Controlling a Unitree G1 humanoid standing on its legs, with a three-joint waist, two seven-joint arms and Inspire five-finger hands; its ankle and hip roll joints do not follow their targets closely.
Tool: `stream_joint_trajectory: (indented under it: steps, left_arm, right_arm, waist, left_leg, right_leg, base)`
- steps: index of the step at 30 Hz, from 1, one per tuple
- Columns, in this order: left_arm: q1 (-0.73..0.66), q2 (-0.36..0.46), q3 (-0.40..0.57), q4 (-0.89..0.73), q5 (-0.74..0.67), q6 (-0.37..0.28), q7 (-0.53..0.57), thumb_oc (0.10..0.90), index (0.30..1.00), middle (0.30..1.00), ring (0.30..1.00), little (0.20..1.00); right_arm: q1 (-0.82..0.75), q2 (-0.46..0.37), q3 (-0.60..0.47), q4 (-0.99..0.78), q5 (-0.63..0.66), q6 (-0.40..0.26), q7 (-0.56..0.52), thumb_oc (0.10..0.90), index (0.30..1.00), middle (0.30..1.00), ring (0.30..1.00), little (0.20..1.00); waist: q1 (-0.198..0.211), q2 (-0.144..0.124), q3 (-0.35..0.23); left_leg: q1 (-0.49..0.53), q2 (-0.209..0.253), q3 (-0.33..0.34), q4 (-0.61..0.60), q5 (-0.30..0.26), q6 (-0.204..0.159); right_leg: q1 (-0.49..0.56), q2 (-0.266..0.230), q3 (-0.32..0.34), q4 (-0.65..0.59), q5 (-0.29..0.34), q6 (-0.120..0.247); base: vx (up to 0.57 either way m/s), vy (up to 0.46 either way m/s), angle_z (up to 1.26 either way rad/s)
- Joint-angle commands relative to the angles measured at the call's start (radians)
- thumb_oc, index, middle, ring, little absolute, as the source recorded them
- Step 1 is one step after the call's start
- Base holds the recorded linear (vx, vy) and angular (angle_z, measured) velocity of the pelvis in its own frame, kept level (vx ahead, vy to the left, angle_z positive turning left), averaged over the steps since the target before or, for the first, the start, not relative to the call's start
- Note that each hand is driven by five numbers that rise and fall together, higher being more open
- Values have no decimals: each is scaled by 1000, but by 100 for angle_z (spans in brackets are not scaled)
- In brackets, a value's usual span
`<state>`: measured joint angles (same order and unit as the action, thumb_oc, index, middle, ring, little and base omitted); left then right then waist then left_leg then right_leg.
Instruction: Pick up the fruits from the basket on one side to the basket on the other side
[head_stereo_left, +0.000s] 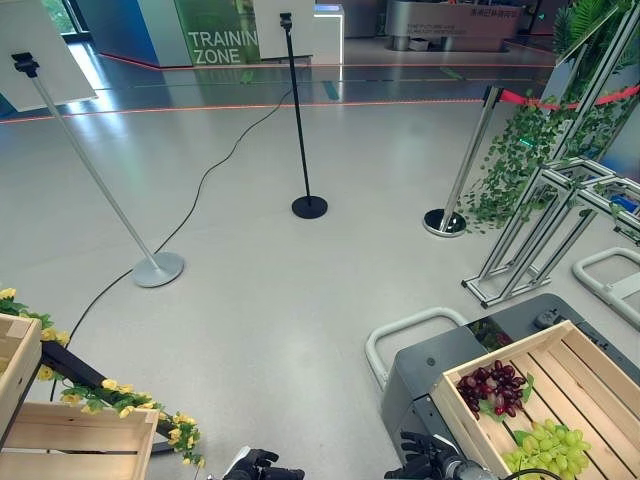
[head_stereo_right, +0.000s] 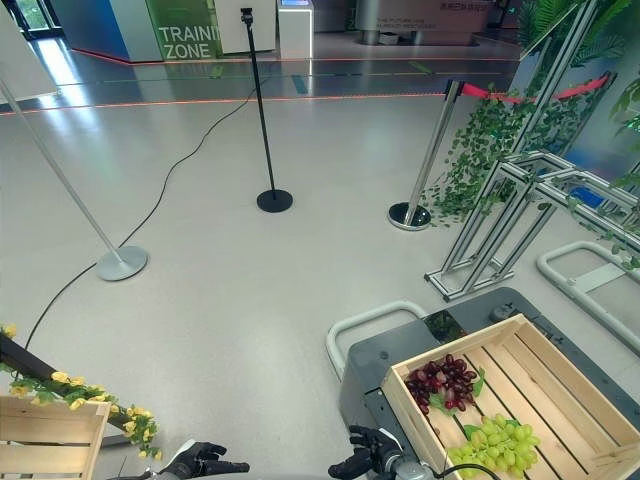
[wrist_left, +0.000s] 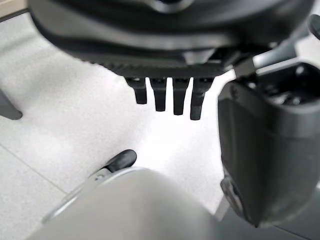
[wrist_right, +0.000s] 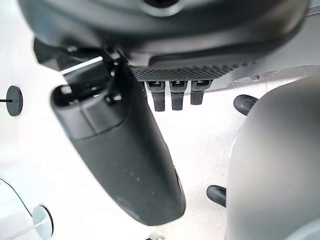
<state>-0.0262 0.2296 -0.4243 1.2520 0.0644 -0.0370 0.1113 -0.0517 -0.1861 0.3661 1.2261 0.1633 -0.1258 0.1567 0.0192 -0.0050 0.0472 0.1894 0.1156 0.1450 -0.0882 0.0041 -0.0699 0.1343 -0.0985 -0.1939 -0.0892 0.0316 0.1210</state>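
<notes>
We are seeing our dark left hand and dark right hand cut off at the bottom edge, both with fingers hanging relaxed and holding nothing. The slatted wooden crate on the right is running out of the picture; the dark red grape bunch and green grape bunch are lying inside, just beside the right hand, apart from its fingers. The pale wooden crate at left is showing partly. Bare grey floor is lying between them.
</notes>
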Motion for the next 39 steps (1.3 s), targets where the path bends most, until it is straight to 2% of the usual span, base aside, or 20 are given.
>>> stream_joint_trajectory:
  steps: [1,4,9,13,16,20,21,22,26,28,30,35,39]
  left_arm:
    - [-71,-53,-23,25,5,-14,13,800,900,900,900,900]
    - [-68,-54,-19,27,2,-17,6,800,900,900,900,900]
    - [-68,-56,-21,28,10,-11,5,800,900,900,900,900]
    - [-76,-36,-27,6,18,-6,2,800,900,900,900,900]
    - [-70,-15,-31,-16,21,-9,5,800,900,900,900,900]
    - [-46,6,-19,-58,29,-19,22,800,900,900,900,900]
    - [-45,7,-17,-59,28,-20,24,800,900,900,900,900]
    - [-43,10,-11,-65,28,-29,32,800,900,900,900,900]
    - [-37,19,0,-80,29,-51,67,800,900,900,900,900]
    - [-37,20,4,-82,27,-57,73,800,900,900,900,900]
    - [-38,21,10,-84,12,-66,80,800,900,900,900,900]
    - [-41,22,13,-81,11,-79,81,800,900,900,900,900]
    - [-37,33,8,-87,16,-85,74,800,900,900,900,900]
  right_arm:
    - [-74,18,51,43,-17,-19,18,800,900,900,900,900]
    - [-74,19,51,43,-20,-39,21,800,900,900,900,900]
    - [-79,17,68,25,-56,-150,23,800,900,900,900,900]
    - [-93,-2,77,-63,48,-238,48,800,900,900,900,900]
    - [-95,-32,75,-229,140,-256,80,800,900,900,900,900]
    - [-51,-79,56,-534,206,-271,60,800,900,900,900,900]
    - [-47,-82,53,-552,206,-272,58,800,900,900,900,900]
    - [-32,-93,39,-614,232,-303,48,800,900,900,900,900]
    - [2,-121,-39,-819,340,-331,-1,800,900,900,900,900]
    - [11,-125,-69,-862,350,-366,-20,800,900,900,900,900]
    - [23,-132,-146,-942,383,-392,-59,800,900,900,900,900]
    - [16,-157,-248,-973,394,-411,-81,800,900,900,900,900]
    - [7,-221,-343,-982,362,-407,-131,800,900,900,900,900]
  waist:
    - [-11,-25,35]
    - [-10,-26,31]
    - [-9,-28,31]
    - [-13,-32,40]
    - [-25,-36,50]
    - [-57,-38,58]
    - [-59,-38,59]
    - [-72,-38,61]
    - [-105,-41,73]
    - [-115,-42,76]
    - [-134,-41,81]
    - [-154,-40,97]
    - [-166,-44,127]
  left_leg:
    - [-11,-61,-31,1,-16,57]
    - [-10,-61,-31,1,-17,58]
    - [-10,-61,-29,1,-14,57]
    - [-13,-60,-27,1,-10,56]
    - [-19,-56,-18,1,-8,56]
    - [-26,-49,13,1,-3,56]
    - [-26,-48,16,1,-3,56]
    - [-27,-46,29,1,-3,57]
    - [-31,-41,62,1,-5,59]
    - [-31,-40,72,1,-7,61]
    - [-32,-38,89,1,-11,66]
    - [-34,-37,107,1,-12,76]
    - [-49,-37,109,10,-12,79]
  right_leg:
    - [34,0,24,3,17,-33]
    - [36,0,26,2,18,-33]
    - [33,2,29,2,20,-32]
    - [25,4,38,5,25,-29]
    - [13,5,49,7,29,-28]
    - [-9,3,67,8,39,-23]
    - [-11,3,69,8,39,-22]
    - [-18,1,75,9,43,-19]
    - [-41,-5,93,14,52,-10]
    - [-46,-6,99,16,53,-7]
    - [-60,-9,116,28,52,-1]
    - [-95,-14,139,90,34,6]
    - [-132,-20,157,126,37,15]
  base:
    - [0,0,0]
    - [0,0,0]
    - [0,0,0]
    - [-31,-20,-1]
    - [-56,-24,-5]
    - [-57,6,-16]
    - [-54,19,-18]
    - [-56,20,-23]
    - [-72,23,-22]
    - [-49,22,-22]
    - [-48,38,-19]
    - [-25,32,-21]
    - [-7,-3,-7]
